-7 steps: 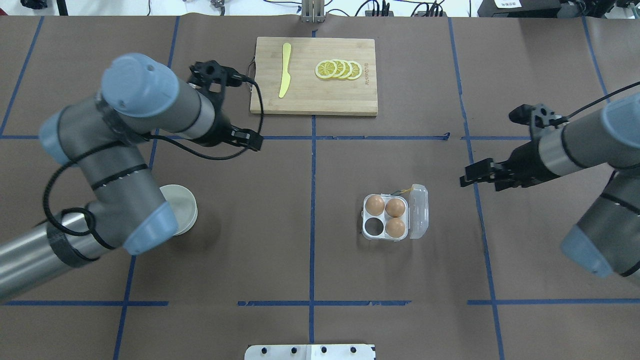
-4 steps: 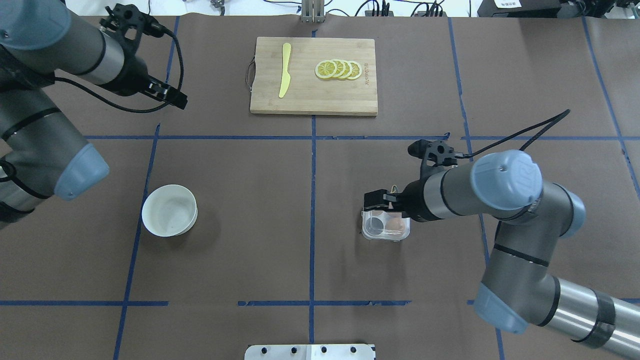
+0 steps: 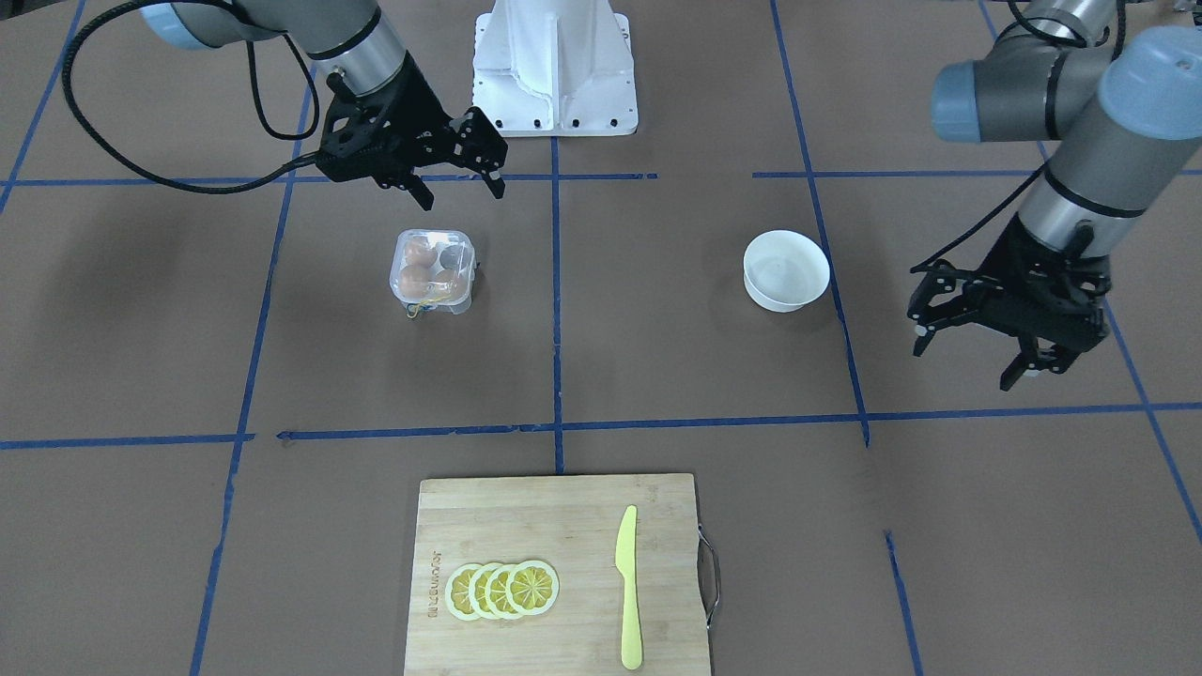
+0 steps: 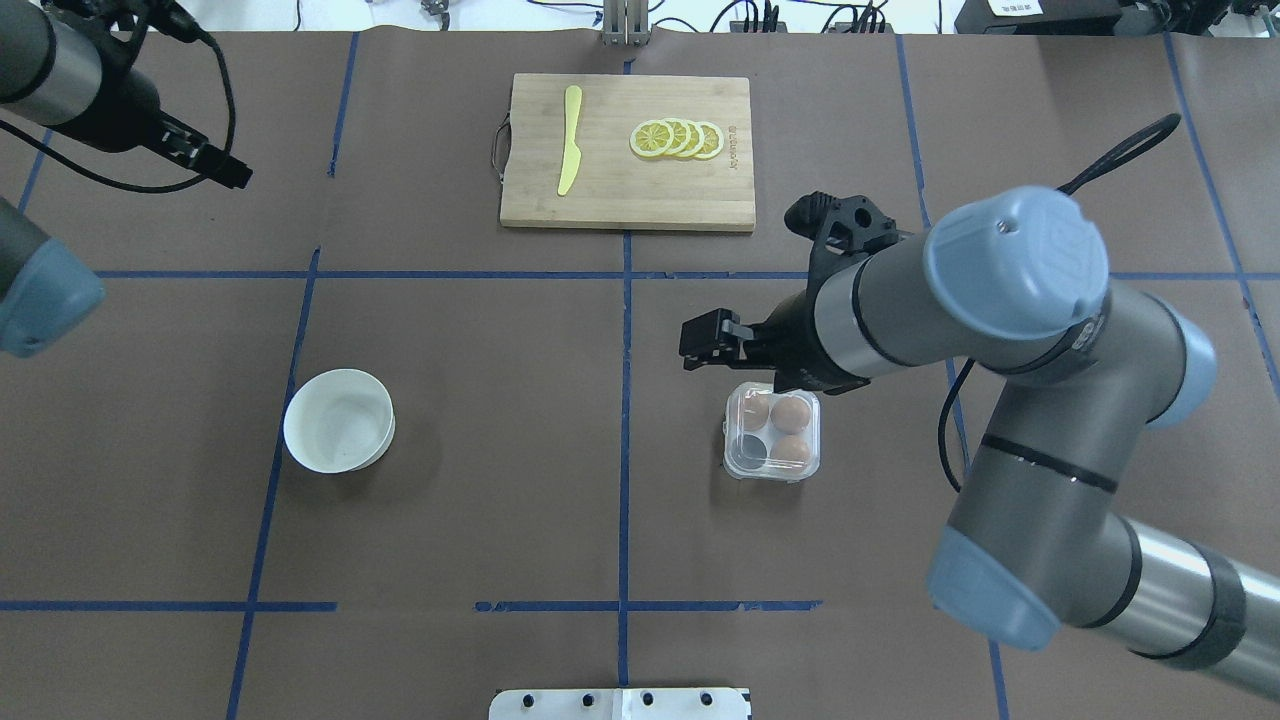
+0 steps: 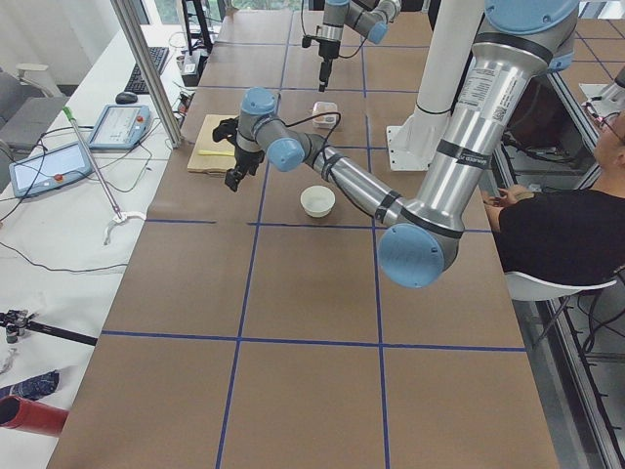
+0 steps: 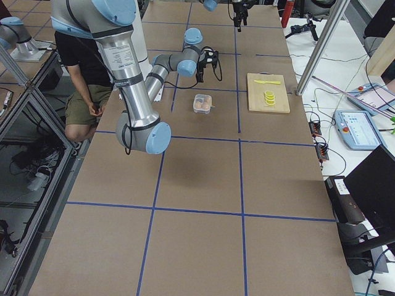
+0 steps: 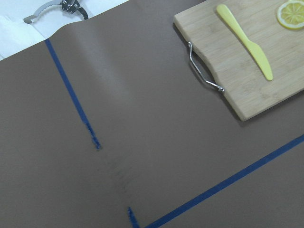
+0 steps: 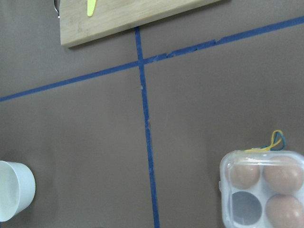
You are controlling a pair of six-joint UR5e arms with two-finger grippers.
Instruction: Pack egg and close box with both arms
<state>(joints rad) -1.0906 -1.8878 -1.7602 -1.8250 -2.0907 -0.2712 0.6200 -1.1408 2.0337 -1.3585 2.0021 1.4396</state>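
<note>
The clear egg box [image 4: 772, 433] stands right of centre with its lid down. Inside it are three brown eggs [image 4: 790, 413] and one bare cell. It also shows in the front view [image 3: 432, 270] and the right wrist view [image 8: 262, 189]. My right gripper [image 4: 700, 345] hangs open and empty just beyond the box's far left corner, above the table; in the front view [image 3: 462, 195] its fingers are spread. My left gripper [image 3: 963, 366] is open and empty, far off at the table's far left [image 4: 235, 178].
A white bowl [image 4: 338, 420] sits on the left half. A wooden cutting board [image 4: 628, 190] at the far middle holds lemon slices [image 4: 678, 139] and a yellow knife [image 4: 570, 140]. A white pedestal [image 3: 554, 66] stands at the robot's edge.
The box lid went from open to shut. My right gripper came over the box, then drew back toward the far left. My left arm swung away to the far left, uncovering the bowl.
</note>
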